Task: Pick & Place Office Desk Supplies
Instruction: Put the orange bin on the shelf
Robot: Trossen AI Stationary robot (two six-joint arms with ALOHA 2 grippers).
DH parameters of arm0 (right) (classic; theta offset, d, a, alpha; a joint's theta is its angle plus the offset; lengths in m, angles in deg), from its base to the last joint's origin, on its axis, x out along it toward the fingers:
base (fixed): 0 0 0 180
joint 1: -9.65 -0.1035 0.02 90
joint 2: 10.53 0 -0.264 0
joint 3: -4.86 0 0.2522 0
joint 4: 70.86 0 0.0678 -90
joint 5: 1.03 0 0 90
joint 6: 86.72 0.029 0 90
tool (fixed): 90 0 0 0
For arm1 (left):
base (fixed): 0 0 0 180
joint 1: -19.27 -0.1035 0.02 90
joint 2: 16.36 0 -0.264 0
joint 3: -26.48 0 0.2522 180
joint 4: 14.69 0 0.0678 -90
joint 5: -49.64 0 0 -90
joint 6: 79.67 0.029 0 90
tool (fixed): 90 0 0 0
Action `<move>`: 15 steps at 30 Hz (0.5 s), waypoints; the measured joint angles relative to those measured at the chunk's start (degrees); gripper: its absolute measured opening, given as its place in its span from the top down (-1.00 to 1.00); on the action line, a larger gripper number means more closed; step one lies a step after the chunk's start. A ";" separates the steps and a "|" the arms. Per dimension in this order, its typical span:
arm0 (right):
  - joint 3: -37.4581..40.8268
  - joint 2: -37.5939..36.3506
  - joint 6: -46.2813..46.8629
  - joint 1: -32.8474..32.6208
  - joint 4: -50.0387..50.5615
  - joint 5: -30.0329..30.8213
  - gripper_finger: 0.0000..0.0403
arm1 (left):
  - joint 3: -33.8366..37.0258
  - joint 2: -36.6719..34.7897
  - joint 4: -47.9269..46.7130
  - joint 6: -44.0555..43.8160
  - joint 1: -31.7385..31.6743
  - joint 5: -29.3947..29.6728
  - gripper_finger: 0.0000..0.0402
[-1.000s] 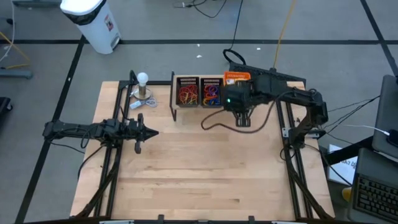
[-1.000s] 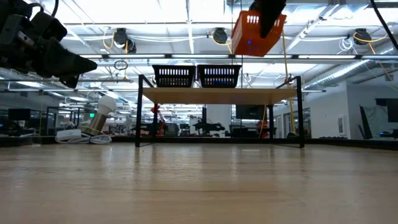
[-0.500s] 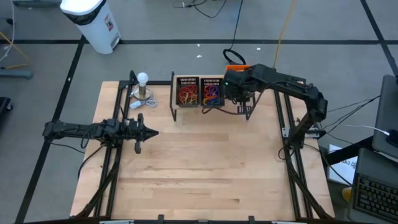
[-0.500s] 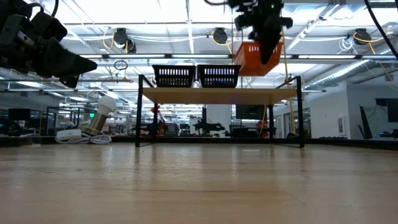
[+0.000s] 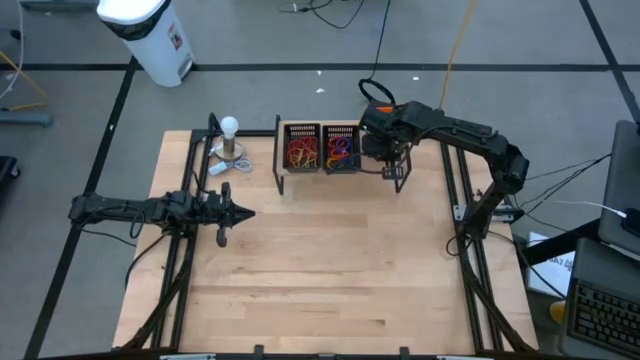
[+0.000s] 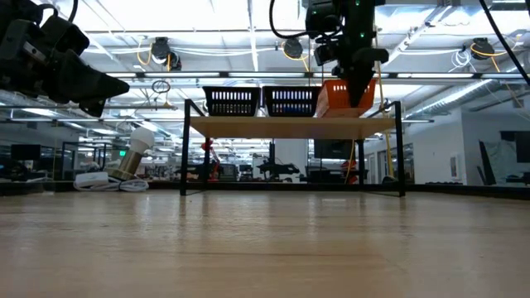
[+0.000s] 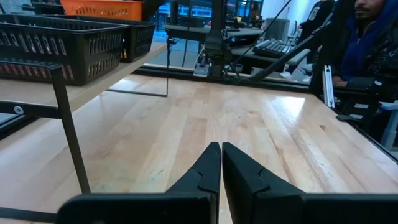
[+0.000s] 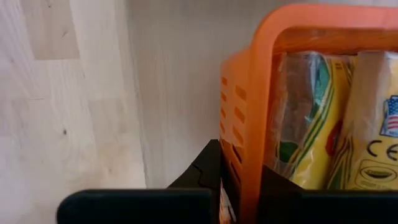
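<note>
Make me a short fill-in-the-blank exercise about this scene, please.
1. The right gripper is shut on the wall of the ___ basket.
2. That basket holds ___ packets.
3. The two black baskets stand on a raised ___.
4. The left gripper is ___.

Missing: orange; yellow; shelf; shut

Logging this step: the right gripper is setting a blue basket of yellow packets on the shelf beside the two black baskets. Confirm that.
Wrong colour. The basket in the right gripper is orange, not blue, as the right wrist view shows. The rest stands.
</note>
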 joint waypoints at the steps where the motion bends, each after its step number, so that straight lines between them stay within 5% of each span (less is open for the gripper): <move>1: 0.01 0.00 -0.42 0.10 -0.32 -0.17 1.00 | 0.00 0.00 0.00 0.06 0.01 0.00 0.90; 15: 0.04 0.00 -0.01 0.28 -2.42 -2.17 1.00 | 0.00 0.00 0.00 0.18 0.01 0.06 0.90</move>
